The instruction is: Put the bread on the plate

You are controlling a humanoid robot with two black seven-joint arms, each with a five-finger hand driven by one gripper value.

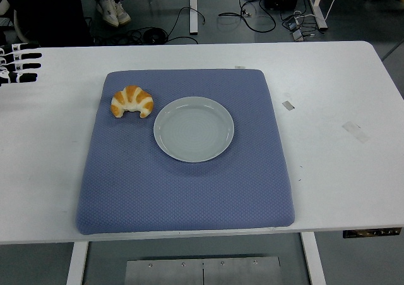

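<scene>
A golden, croissant-shaped bread (132, 101) lies on the far left part of a blue mat (183, 190). Just to its right, an empty pale grey plate (194, 129) sits on the mat, a small gap apart from the bread. My left hand (19, 64) hovers over the left edge of the table, well left of the bread and off the mat. Its black and white fingers (29, 56) are stretched out with nothing in them. My right arm does not show.
The white table (341, 95) carries a few bits of tape to the right of the mat. Beyond the far edge are a person's shoes (113, 11), cables and table legs on the floor.
</scene>
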